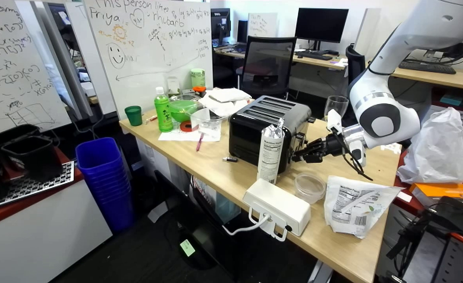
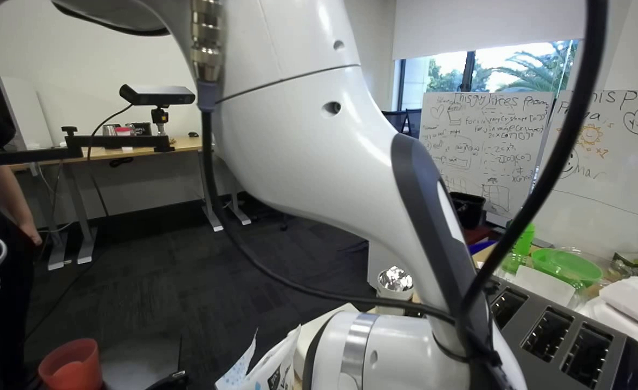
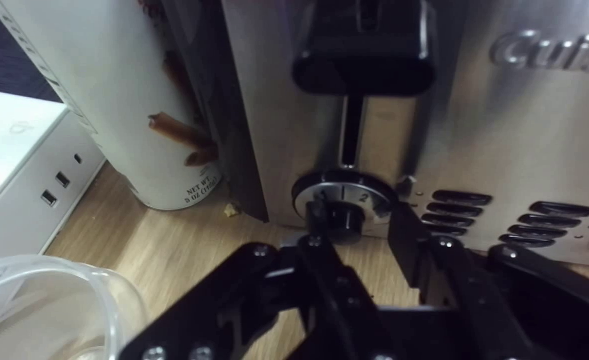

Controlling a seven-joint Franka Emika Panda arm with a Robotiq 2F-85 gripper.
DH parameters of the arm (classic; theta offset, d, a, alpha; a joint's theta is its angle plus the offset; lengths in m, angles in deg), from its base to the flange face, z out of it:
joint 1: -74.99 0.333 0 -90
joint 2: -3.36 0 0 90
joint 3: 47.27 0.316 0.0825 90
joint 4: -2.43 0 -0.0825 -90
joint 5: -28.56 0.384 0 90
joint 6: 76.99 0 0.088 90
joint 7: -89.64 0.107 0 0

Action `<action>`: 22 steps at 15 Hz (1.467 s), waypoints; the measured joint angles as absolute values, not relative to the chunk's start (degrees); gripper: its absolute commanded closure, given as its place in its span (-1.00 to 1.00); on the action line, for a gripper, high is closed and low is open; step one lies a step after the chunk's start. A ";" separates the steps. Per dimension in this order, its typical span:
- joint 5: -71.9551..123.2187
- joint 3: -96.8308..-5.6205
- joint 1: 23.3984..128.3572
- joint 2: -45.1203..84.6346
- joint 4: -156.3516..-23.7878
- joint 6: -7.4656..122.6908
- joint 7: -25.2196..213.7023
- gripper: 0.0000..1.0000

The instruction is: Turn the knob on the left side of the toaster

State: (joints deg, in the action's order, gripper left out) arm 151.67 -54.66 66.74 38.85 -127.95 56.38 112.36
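Apparently you're gripping: claw [image 3: 358, 216] closed on the left knob [image 3: 347, 220] on the toaster [image 1: 257, 122]; now twist.

Walls [image 2: 80, 59], pale, as I see them on my feed; floor [image 2: 135, 260], dark-carpeted; window [image 2: 487, 81], daylit, palm fronds [image 2: 541, 75] outside, what I take for a white blind [image 2: 487, 27] above; whiteboards [image 1: 149, 59], written over, in both exterior views; desks [image 1: 436, 79], wood-topped, at the back; chair [image 1: 269, 59], black, mesh-backed; worktop [image 1: 353, 253], pale wood, nearer my camera.

office, scribbled whiteboards [image 1: 157, 59], computer monitors [image 1: 321, 24], mesh-backed chair [image 1: 269, 59]
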 measured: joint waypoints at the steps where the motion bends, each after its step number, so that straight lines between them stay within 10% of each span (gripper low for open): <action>1: 151.68 -54.66 66.74 38.85 -127.95 56.38 112.37 0.79; 22: 154.84 -54.77 67.88 37.96 -128.69 58.09 105.47 0.79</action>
State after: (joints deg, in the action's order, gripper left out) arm 154.84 -54.77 67.88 37.96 -128.69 58.09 105.47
